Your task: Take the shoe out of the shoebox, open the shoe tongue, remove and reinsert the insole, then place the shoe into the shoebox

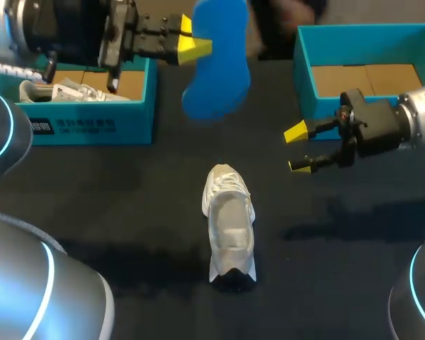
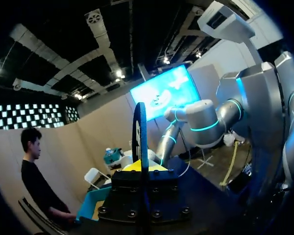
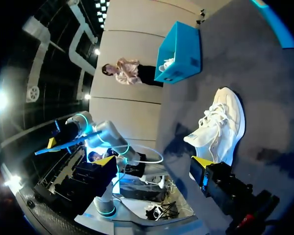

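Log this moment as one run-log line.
left tool: shut on flat blue insole, raised | right tool: open, empty | white lace-up sneaker: upright on black table | phase: insole removed

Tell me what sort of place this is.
Probably a robot test bench for shoe handling: the left gripper holds a blue insole, the right gripper hangs open above a dark table, and a white shoe stands before two teal shoeboxes.

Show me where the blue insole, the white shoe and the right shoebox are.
blue insole [image 1: 216, 64]: head view, middle of its flat face.
white shoe [image 1: 230, 219]: head view, its middle.
right shoebox [image 1: 304, 74]: head view, its left wall.
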Robot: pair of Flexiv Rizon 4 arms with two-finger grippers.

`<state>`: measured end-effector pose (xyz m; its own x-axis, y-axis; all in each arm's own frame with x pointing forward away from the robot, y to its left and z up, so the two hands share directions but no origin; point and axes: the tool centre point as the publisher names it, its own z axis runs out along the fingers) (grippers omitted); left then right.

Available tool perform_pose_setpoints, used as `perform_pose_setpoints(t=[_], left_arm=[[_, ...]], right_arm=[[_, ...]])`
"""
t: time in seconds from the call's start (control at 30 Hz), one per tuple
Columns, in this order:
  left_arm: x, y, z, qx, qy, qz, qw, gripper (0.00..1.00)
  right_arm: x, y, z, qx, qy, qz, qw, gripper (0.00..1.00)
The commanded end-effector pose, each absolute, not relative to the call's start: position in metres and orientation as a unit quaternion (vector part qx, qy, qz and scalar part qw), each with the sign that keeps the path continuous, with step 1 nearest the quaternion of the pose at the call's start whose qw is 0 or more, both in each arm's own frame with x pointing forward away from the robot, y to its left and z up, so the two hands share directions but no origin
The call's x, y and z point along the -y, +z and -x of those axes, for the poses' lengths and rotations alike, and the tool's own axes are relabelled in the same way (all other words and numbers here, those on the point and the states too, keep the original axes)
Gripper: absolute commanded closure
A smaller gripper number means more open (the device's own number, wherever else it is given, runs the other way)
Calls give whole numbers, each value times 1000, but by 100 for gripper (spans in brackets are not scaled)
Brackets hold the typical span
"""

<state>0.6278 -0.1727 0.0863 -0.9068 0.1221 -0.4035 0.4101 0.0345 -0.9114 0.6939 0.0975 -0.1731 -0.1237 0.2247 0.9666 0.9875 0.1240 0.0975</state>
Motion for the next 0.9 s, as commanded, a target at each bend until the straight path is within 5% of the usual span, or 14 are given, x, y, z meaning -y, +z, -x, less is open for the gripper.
perform_pose_setpoints(t=[0.03, 0.9], left_arm=[[172, 79, -630, -707, -629, -249, 206, 100], [160, 71, -639, -682, -627, -302, 225, 100]], right_arm=[[-98, -173, -694, 610, -436, 498, 436, 0], [-98, -173, -694, 610, -436, 498, 436, 0]])
